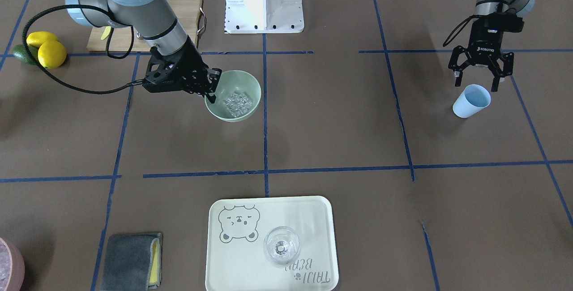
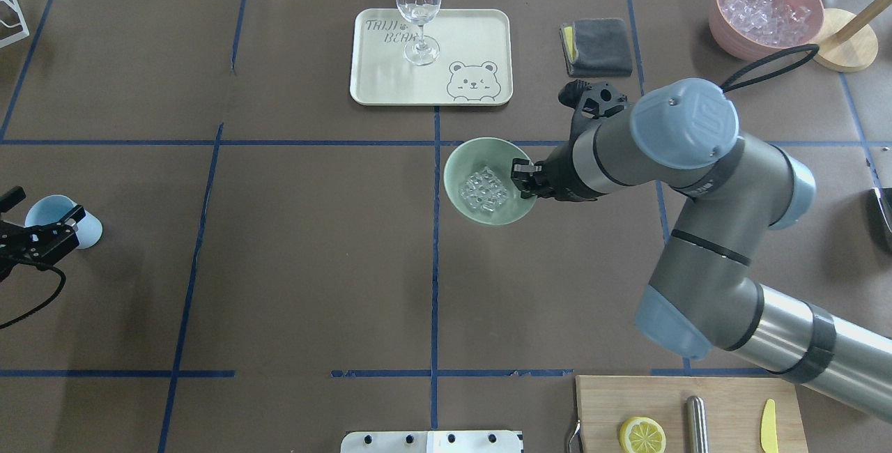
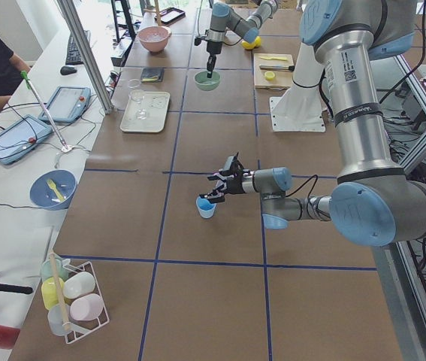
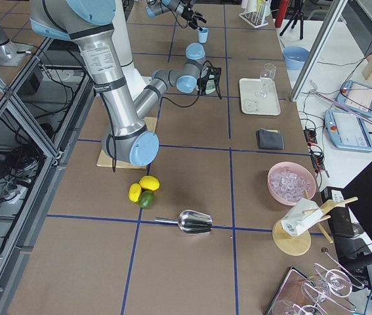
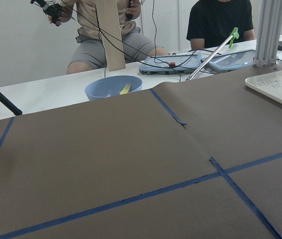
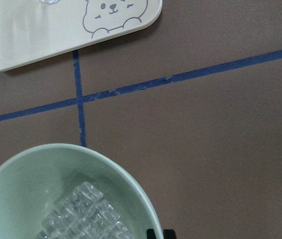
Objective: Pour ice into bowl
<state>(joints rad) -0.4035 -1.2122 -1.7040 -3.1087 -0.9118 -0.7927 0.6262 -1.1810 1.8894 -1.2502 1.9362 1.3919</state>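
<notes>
The mint-green bowl (image 1: 250,86) is held in the air over the table's middle with a cluster of clear ice (image 1: 236,103) in its bottom. From overhead, the bowl (image 2: 461,164) and ice (image 2: 486,192) appear just right of the centre tape line. My right gripper (image 1: 211,88) is shut on the bowl's rim, and its fingertips (image 6: 160,233) show at the rim in the right wrist view. My left gripper (image 1: 477,80) hangs open just above an upright light blue cup (image 1: 471,100), touching nothing.
A cream tray (image 2: 474,35) holds a wine glass (image 2: 418,10). A grey cloth (image 2: 598,45) and a pink bowl of ice (image 2: 766,10) lie far right. A cutting board (image 2: 725,404) with a lemon slice (image 2: 641,434) is near my base. People sit beyond the table.
</notes>
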